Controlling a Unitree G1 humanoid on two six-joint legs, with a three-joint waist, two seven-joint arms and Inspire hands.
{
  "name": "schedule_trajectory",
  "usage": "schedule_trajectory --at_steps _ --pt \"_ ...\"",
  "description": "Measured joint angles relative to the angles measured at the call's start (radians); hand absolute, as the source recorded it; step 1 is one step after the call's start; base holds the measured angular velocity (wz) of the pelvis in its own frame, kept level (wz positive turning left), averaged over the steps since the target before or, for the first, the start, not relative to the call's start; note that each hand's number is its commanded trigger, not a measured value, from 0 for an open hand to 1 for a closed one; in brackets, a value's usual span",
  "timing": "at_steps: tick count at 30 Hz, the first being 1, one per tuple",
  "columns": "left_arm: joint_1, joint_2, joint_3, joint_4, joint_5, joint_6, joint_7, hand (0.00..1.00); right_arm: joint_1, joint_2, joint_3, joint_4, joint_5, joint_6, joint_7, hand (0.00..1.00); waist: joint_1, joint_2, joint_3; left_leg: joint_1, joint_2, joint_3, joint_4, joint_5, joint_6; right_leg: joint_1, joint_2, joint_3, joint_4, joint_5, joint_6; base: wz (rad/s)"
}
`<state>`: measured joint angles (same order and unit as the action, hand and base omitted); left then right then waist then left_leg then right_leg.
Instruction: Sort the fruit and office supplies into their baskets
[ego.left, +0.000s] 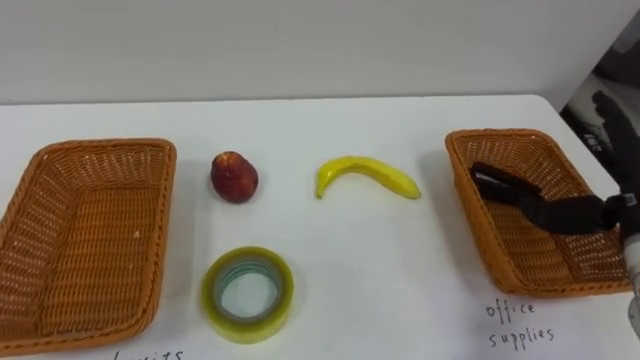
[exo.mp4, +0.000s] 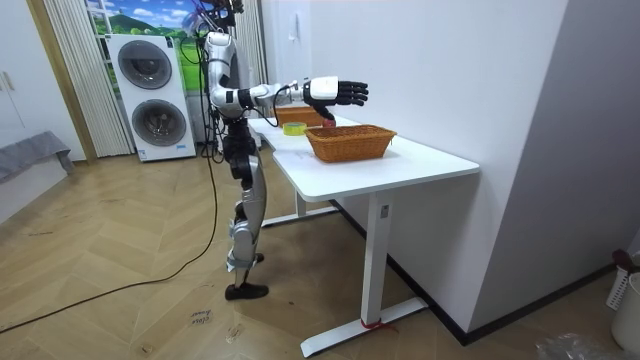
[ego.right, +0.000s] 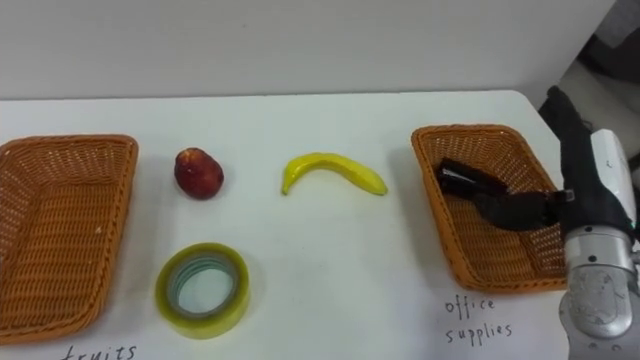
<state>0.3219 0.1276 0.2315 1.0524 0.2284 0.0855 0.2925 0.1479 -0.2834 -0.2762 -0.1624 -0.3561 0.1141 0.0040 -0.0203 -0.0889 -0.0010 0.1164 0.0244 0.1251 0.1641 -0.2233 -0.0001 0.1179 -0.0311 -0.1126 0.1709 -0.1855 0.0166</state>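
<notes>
**A:** What lies on the white counter, going from the left?

**B:** First an empty orange-brown wicker basket at the left edge. Just beside it sits a round dark-red fruit. Nearer the robot is a roll of yellow-green tape, lying flat with its hole upward. Then comes a curved yellow banana, near the middle. At the right, a second wicker basket holds a black oblong office item.

**A:** And the robot hand?

**B:** The right robot hand hovers over that right basket with its fingers straight and spread, gripping nothing. Whether its thumb touches the black item I cannot tell.

**A:** How would the loose things handle?

**B:** The tape looks light, stiff and smooth. Pinching across its wall, with the thumb inside the hole, seems safest. The red fruit is probably firm but could roll, so cupping it from above would suit. The banana likely bruises, so it should be taken gently at mid-curve.
</notes>
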Motion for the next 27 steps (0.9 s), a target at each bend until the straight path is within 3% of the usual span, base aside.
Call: schedule_trajectory --at_steps 15,21,27 --pt "-0.004 0.002 -0.003 0.006 -0.002 -0.005 0.002 0.00 -0.017 0.000 0.025 -0.023 0.025 0.000 -0.002 0.00 0.005 -0.012 0.0022 -0.006 0.000 0.000 -0.001 0.000 0.000 -0.007 0.000 0.000 0.001 0.000 0.000 0.00" --pt "-0.007 0.002 -0.009 0.001 0.007 -0.011 0.001 0.00 -0.027 0.000 0.036 -0.136 0.090 -0.004 -0.001 0.00 0.029 -0.020 0.0008 -0.005 0.000 -0.003 0.001 0.000 0.000 -0.007 0.000 -0.002 0.001 0.000 0.000 0.00" --pt "-0.013 0.002 -0.030 0.001 0.020 -0.011 0.001 0.00 -0.062 0.003 0.118 -0.231 0.215 -0.009 0.029 0.00 0.056 -0.020 0.0007 -0.001 0.001 -0.007 0.002 0.000 0.000 0.003 -0.002 -0.030 0.000 0.000 0.000 0.04"
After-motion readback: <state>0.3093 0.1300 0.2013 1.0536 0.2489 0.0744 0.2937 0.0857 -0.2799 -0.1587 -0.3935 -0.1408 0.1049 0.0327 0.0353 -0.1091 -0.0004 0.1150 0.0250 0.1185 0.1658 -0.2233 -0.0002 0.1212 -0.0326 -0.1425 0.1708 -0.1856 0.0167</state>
